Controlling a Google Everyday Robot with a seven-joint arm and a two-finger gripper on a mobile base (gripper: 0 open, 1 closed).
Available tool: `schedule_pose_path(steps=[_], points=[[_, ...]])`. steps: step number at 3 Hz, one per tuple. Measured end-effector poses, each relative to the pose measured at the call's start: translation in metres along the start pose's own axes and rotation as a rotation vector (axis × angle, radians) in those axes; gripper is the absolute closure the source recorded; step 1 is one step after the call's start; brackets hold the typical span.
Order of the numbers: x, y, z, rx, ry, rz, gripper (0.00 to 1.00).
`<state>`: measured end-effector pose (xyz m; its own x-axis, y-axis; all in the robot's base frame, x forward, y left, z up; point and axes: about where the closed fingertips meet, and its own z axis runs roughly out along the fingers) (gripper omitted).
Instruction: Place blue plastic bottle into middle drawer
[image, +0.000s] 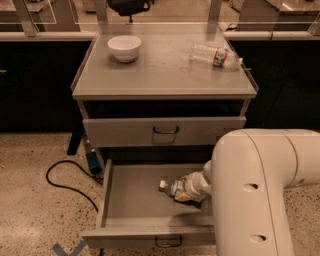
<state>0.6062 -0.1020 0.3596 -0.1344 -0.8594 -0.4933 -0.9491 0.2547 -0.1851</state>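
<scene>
The middle drawer (135, 200) is pulled out, a shallow grey tray with a small dark wire handle (167, 243) on its low front. The blue plastic bottle (174, 189) lies on its side inside the drawer at the right, its white cap pointing left. My gripper (192, 189) is down inside the drawer around the bottle's body, opening. My large white arm (260, 190) comes in from the right and hides the drawer's right part and the rest of the bottle.
A closed grey drawer with a taller front (165, 131) sits above. On the cabinet top are a white bowl (124, 47) and a slimmer clear bottle with a red label (216, 55). A black cable (62, 175) lies on the floor at left.
</scene>
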Motion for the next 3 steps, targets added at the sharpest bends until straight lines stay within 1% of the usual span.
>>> schedule_pose_path(steps=[1,2,3], points=[[0.0000,0.0000,0.0000,0.000,0.000,0.000,0.11],[-0.0001,0.0002,0.0002,0.000,0.000,0.000,0.00],[-0.0001,0.0002,0.0002,0.000,0.000,0.000,0.00]])
